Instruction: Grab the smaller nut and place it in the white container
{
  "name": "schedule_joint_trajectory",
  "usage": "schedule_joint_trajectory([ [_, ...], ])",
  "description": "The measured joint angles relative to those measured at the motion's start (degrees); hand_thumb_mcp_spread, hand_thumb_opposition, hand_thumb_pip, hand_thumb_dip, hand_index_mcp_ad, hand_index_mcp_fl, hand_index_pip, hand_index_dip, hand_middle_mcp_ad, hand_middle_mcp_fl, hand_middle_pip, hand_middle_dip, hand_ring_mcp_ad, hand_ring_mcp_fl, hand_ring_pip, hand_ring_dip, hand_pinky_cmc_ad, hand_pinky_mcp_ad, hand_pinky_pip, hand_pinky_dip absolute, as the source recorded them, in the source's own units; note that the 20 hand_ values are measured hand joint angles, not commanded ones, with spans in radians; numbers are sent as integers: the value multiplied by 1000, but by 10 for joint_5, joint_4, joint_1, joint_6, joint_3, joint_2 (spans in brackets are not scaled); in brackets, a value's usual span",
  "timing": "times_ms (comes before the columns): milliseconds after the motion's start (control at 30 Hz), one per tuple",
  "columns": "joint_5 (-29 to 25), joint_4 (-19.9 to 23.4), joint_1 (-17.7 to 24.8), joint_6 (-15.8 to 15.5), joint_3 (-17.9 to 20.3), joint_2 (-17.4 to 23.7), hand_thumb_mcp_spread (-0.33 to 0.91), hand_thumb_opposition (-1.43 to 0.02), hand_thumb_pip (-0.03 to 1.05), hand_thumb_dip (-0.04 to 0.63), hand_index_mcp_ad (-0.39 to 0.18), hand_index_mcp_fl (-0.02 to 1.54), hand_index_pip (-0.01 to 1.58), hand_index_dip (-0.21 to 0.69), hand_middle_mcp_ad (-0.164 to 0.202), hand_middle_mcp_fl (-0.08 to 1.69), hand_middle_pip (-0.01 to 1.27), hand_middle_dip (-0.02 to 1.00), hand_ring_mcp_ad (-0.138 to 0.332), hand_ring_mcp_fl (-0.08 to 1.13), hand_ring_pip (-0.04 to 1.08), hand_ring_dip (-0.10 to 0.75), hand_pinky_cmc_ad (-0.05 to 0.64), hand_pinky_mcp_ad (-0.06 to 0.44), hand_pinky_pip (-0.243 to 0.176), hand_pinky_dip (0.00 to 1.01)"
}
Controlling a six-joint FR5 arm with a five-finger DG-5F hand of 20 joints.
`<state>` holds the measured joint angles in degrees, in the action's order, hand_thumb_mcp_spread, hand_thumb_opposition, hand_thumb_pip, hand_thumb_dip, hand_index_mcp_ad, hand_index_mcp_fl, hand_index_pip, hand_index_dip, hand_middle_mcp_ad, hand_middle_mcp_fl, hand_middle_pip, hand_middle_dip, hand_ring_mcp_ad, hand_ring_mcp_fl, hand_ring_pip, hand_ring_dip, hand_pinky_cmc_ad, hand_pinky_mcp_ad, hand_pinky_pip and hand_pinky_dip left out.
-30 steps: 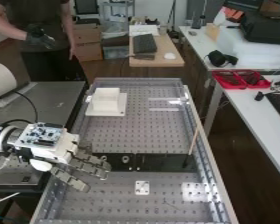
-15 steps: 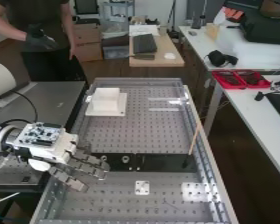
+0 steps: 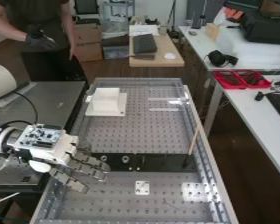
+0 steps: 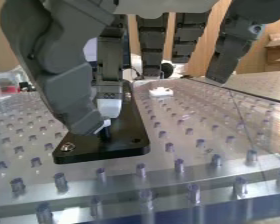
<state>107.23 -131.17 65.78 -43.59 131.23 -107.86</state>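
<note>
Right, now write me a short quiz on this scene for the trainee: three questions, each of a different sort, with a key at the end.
1. True or false: the white container stands nearer the far end of the perforated benchtop than the black plate does.
2. Seen from the high view, where does the small white square plate lie?
a) beyond the black plate
b) on the near side of the black plate
c) on top of the white container
3. Fill in: the hand is at the high view's ____ side.

Key: 1 true; 2 b; 3 left
</note>
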Motion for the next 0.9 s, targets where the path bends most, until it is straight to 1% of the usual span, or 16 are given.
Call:
schedule_joint_trajectory([
  [433, -3, 6, 1, 2, 2, -4, 426, -822, 723, 251, -147, 35, 1560, 194, 80, 136, 129, 229, 115, 0, 101, 96, 379, 293, -59, 463],
  [900, -2, 3, -1, -4, 2, -5, 426, -822, 723, 251, -147, 37, 1560, 194, 80, 136, 129, 229, 115, 0, 101, 96, 379, 293, -59, 463],
])
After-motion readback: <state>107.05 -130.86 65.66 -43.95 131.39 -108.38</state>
